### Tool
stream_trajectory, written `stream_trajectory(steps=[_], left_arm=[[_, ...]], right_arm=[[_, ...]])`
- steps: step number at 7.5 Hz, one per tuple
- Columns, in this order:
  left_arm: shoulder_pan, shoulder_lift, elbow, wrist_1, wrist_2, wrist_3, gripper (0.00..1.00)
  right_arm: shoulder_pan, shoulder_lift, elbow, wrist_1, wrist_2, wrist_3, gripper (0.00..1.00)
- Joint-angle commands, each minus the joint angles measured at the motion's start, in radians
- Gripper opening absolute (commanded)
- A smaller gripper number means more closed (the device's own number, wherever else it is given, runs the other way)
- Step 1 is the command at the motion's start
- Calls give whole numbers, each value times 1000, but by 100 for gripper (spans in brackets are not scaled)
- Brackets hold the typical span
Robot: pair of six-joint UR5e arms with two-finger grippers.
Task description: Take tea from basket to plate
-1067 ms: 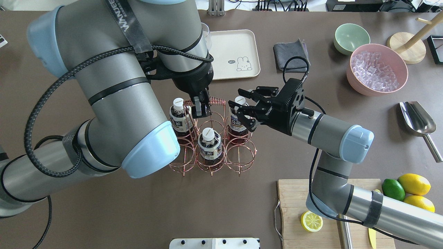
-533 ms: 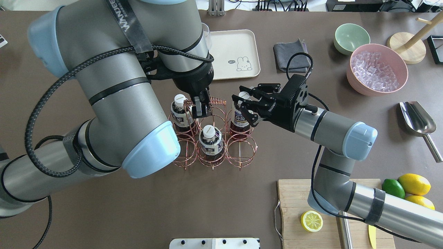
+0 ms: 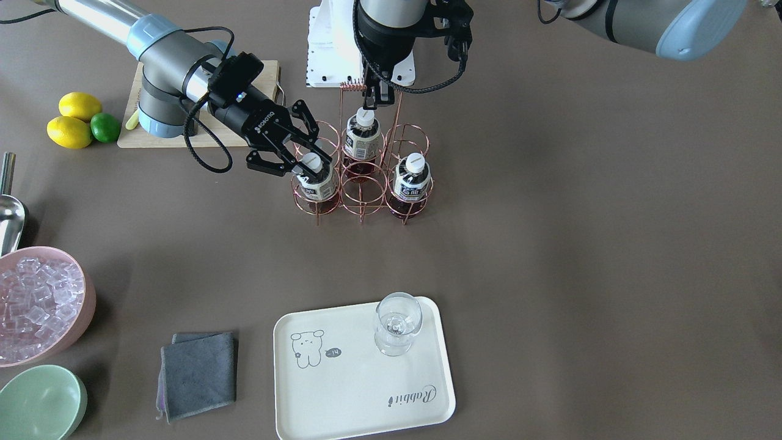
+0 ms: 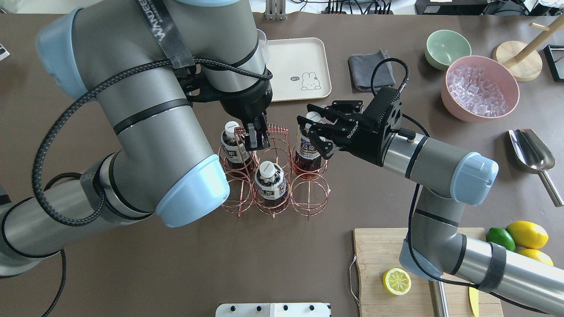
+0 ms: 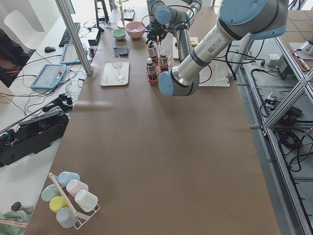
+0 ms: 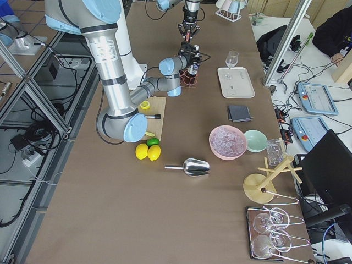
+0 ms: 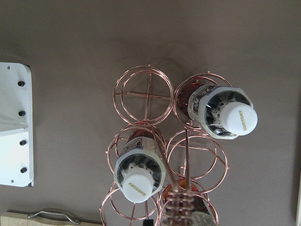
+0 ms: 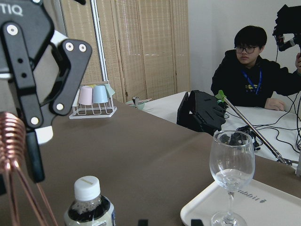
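Tea [image 4: 308, 147]: stands in the basket [image 4: 308, 197], far row, the ring on the robot's right. Its base sits inside the wire, white cap up, with a slight lean.

Right jaws: come in level from the robot's right and are drawn in to bottle width. One finger lies on each side of the shoulder just under the cap, gripping it as far as the overhead and front views show.

Second bottle [image 4: 232, 147] is in the far ring on the robot's left, third bottle [image 4: 269, 180] in the near middle ring. The other three rings hold nothing.

Left jaws: pointing straight down, closed on the coiled top of the basket's handle [image 4: 276, 129].

Plate [image 3: 360, 391]: well apart from the basket, on the desk [image 4: 176, 264] at the side away from the robot. A stemmed glass [image 3: 397, 324] stands on it. A grey cloth [image 3: 197, 373] lies just beside the plate.
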Motion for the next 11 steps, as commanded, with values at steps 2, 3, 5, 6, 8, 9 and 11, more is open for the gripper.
stream_trajectory(steps=[2,3,5,6,8,9,11], left_arm=[[0,0,-1,0,0,2,0],[-1,-1,-1,0,0,2,0],[-22,-1,-11,3,2,3,0],[-42,-1,-15,15,0,3,0],[-128,2,-58,96,0,23,0],[-198,28,-83,148,0,82,0],[-346,116,-113,216,-12,240,0]], right_arm=[[89,-44,276,-337,163,76,0],[161,-36,292,-376,252,94,0],[305,-32,289,-416,393,94,0],[331,-33,260,-414,402,87,0],[368,12,165,-410,400,49,0],[385,60,87,-396,394,39,0],[398,198,-190,-219,322,39,0]])
